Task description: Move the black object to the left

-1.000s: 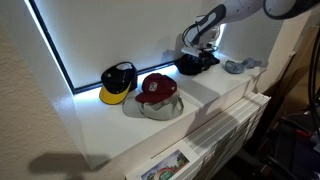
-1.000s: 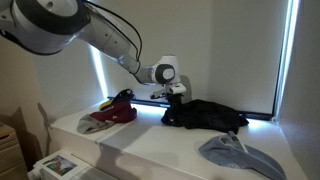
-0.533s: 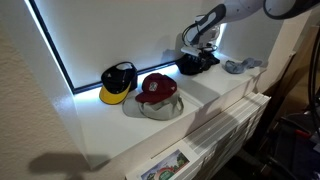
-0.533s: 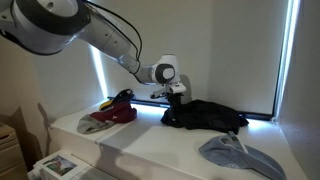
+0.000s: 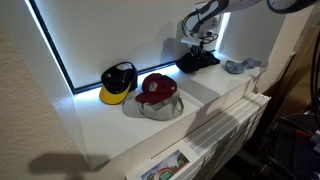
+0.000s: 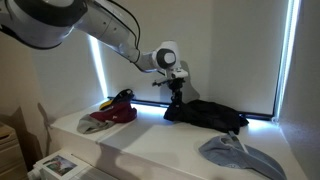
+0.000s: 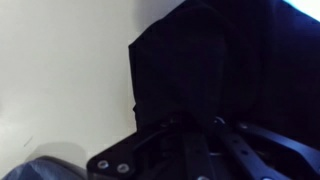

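My claw (image 6: pixel 176 93) hangs over the far end of a smooth white bench (image 5: pixel 90 125). It looks clenched on a pinch of the crumpled black fabric object (image 6: pixel 205 113). The cloth rises to a peak at the fingertips, though dark metal against dark cloth makes the grip hard to confirm. The rest of the black fabric lies in soft matte folds on the bench, close to the window.

In the wrist view, black cloth (image 7: pixel 220 60) fills most of the frame. A bare cream stretch of bench lies beside it, and the claw's ribbed black fingers (image 7: pixel 195 150) come in from the bottom.

An exterior view shows a row of caps. There is a yellow-and-black cap (image 5: pixel 118 82), then a maroon cap, both well apart from the black fabric. Beyond it lies a limp grey cap (image 5: pixel 243 66).

Behind the bench is a pale window blind (image 5: pixel 110 30) with a thin bright line of light around its edge. The thick white robot arm (image 6: pixel 90 25) reaches across it.
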